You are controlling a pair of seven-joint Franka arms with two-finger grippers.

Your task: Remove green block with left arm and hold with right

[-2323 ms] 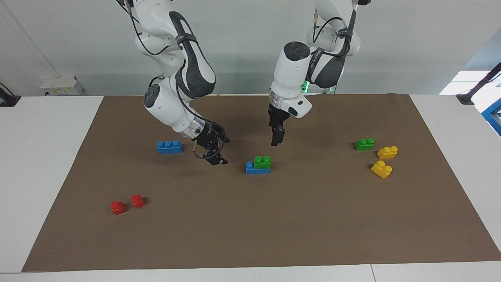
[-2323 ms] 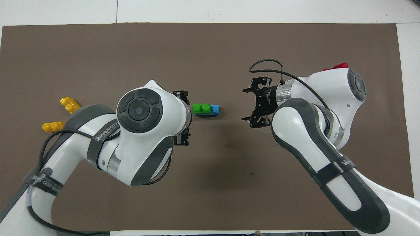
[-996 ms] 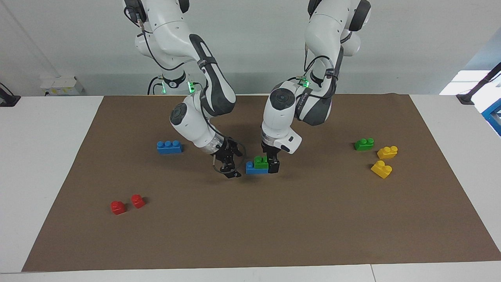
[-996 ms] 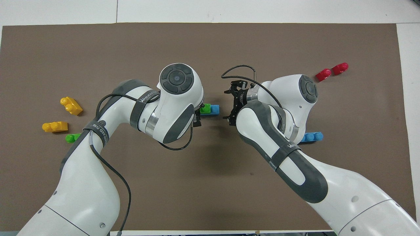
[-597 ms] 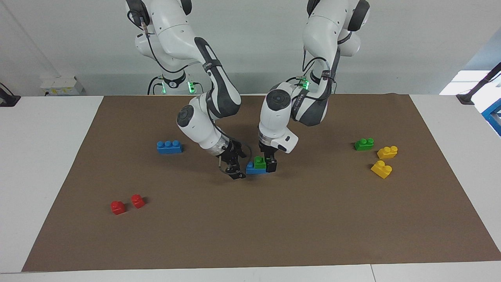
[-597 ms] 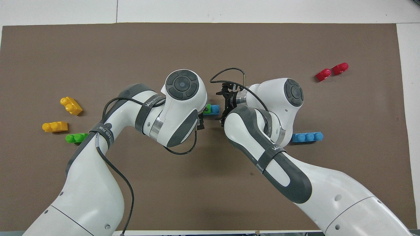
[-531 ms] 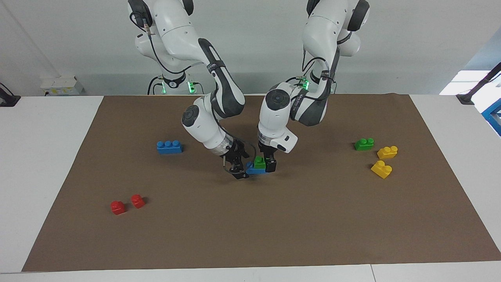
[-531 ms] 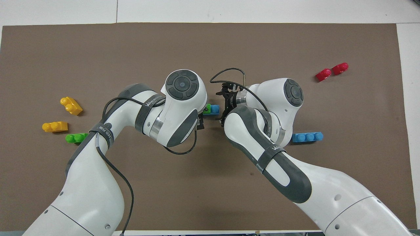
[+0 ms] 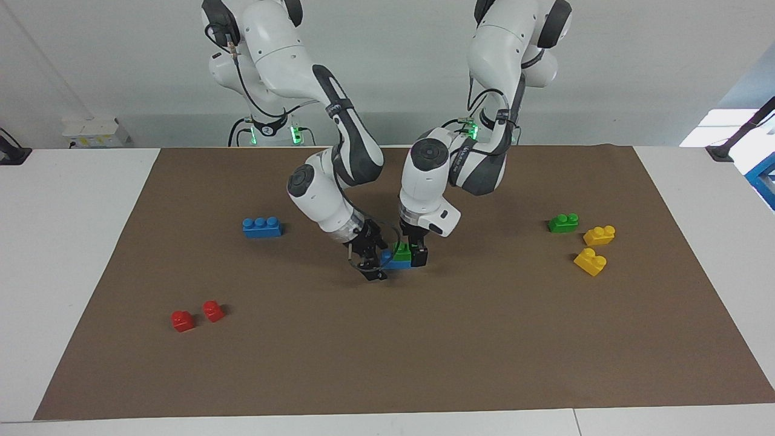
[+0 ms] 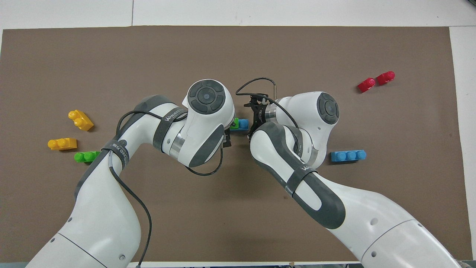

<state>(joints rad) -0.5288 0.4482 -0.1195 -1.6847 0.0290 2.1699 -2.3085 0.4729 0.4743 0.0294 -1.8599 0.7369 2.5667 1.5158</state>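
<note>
A green block (image 9: pixel 401 249) sits stacked on a blue brick (image 9: pixel 393 263) in the middle of the brown mat (image 9: pixel 424 351). The stack also shows in the overhead view, the green block (image 10: pixel 234 124) on the blue brick (image 10: pixel 243 124). My left gripper (image 9: pixel 413 251) is down at the green block, at the stack's end toward the left arm, and hides part of it. My right gripper (image 9: pixel 374 263) is open, low over the mat at the blue brick's other end. It shows in the overhead view too (image 10: pixel 252 118).
A second green block (image 9: pixel 563 223) and two yellow blocks (image 9: pixel 599 235) (image 9: pixel 590 261) lie toward the left arm's end. A loose blue three-stud brick (image 9: pixel 261 227) and two red blocks (image 9: pixel 183 321) (image 9: pixel 213 310) lie toward the right arm's end.
Both arms have come down to the stack from either side. In the last half second the right gripper has edged closer to the blue brick's end; the left gripper has stayed still.
</note>
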